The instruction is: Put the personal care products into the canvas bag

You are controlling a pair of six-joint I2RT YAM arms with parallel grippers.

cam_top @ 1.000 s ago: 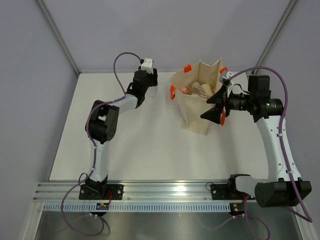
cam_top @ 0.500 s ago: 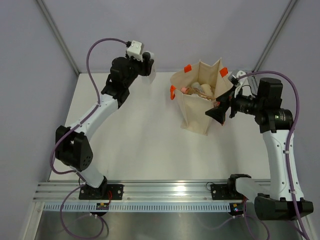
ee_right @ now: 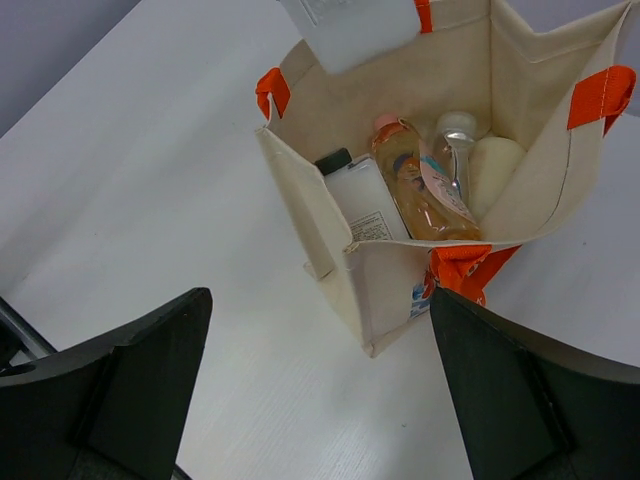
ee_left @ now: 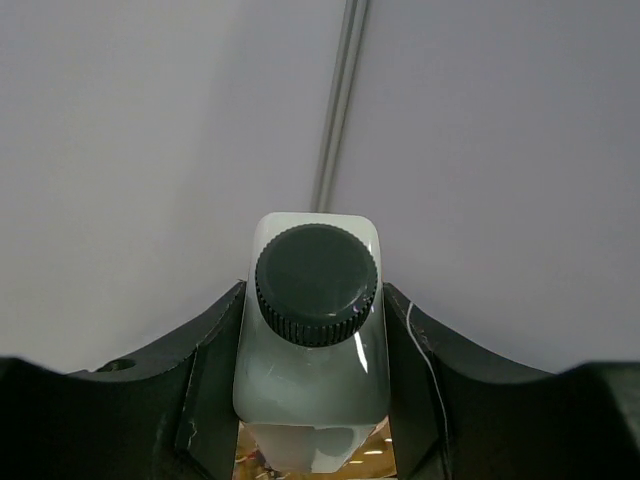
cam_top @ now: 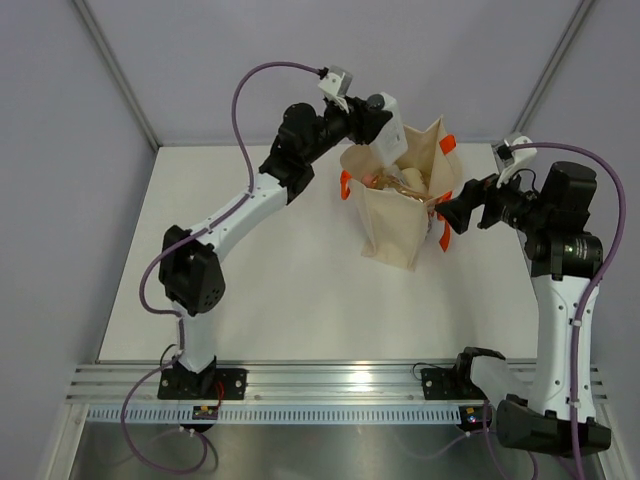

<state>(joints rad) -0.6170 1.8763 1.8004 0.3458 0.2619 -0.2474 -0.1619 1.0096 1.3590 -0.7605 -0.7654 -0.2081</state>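
The canvas bag (cam_top: 392, 222) stands open at the back of the table, its orange handles hanging outside. My left gripper (cam_top: 382, 125) is shut on a clear black-capped bottle (cam_top: 393, 143) and holds it just above the bag's far left rim. In the left wrist view the bottle (ee_left: 312, 390) sits cap forward between both fingers of the gripper (ee_left: 315, 305). In the right wrist view the bag (ee_right: 315, 225) holds another clear black-capped bottle (ee_right: 362, 200), a peach bottle (ee_right: 415, 185), a clear-capped item (ee_right: 457, 135) and a cream bottle (ee_right: 497, 162). My right gripper (cam_top: 450, 212) (ee_right: 320, 310) is open and empty, right of the bag.
White table (cam_top: 280, 290) walled by grey panels behind and on both sides. The bag's orange handle (cam_top: 445, 228) hangs close to my right gripper. The held bottle's lower end shows at the top of the right wrist view (ee_right: 355, 25).
My left arm has swung right from the back left of the table, carrying the clear bottle up over the bag. My right gripper has drawn back from the bag's right side.
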